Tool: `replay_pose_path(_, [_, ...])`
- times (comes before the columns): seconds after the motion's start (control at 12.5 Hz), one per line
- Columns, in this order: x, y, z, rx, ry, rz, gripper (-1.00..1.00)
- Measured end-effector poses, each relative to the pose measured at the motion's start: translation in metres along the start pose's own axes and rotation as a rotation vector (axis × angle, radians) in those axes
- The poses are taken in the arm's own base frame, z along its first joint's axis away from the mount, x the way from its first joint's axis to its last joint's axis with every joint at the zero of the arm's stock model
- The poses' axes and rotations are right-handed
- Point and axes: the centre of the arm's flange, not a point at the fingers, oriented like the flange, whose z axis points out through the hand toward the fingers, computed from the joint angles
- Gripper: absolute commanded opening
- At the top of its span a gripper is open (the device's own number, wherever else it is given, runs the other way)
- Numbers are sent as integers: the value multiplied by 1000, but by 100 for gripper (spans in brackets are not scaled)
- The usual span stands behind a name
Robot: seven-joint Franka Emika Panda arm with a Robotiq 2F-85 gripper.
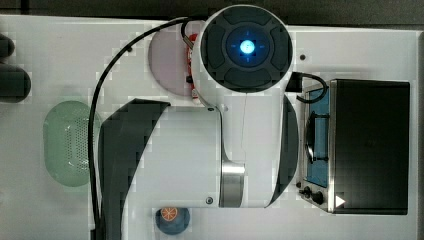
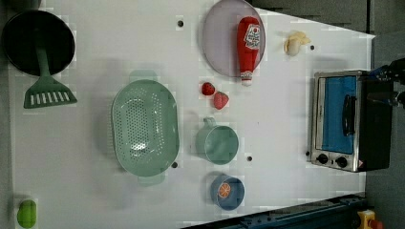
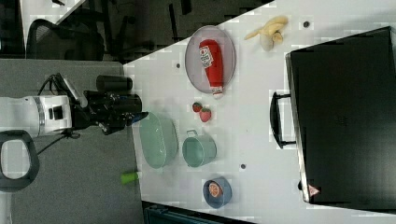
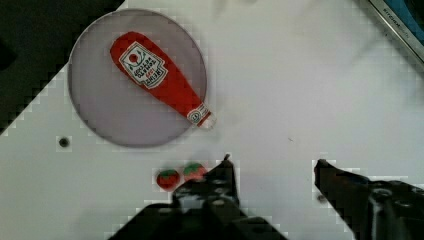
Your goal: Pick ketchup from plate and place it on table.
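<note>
Approach step, nothing grasped. Pincer (image 4: pixel 272 162) spread, empty, high above worktop (image 4: pixel 310 90). Ketchup (image 4: pixel 159 77) lies on plate (image 4: pixel 95 107), well apart from pincer, cap overhanging rim. Next: travel over bottle, descend.

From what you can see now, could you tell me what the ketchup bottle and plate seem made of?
Ketchup bottle: probably stuffed fabric, matte red, with a printed white label. Plate: likely matte plastic, going by its flat, even lilac-grey surface without glare, though ceramic cannot be ruled out.

Bare table (image 2: pixel 282 119) between plate (image 2: pixel 217 43) and toaster oven (image 2: pixel 341 119) gives you room; strawberries (image 2: pixel 215 95) crowd the plate's near edge.
</note>
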Motion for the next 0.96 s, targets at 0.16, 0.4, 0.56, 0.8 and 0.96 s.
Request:
replay_pose_path(0.16, [-33, 42, 7, -126, -129, 17, 81])
replay_pose_path(0.4, [-41, 70, -32, -69, -80, 48, 100])
replay_pose_path(0.56, [-32, 73, -53, -24, -37, 65, 100])
replay_pose_path(0.8, [-11, 55, -35, -4, -22, 68, 100])
replay_pose_path(0.96, [6, 27, 9, -15, -33, 48, 100])
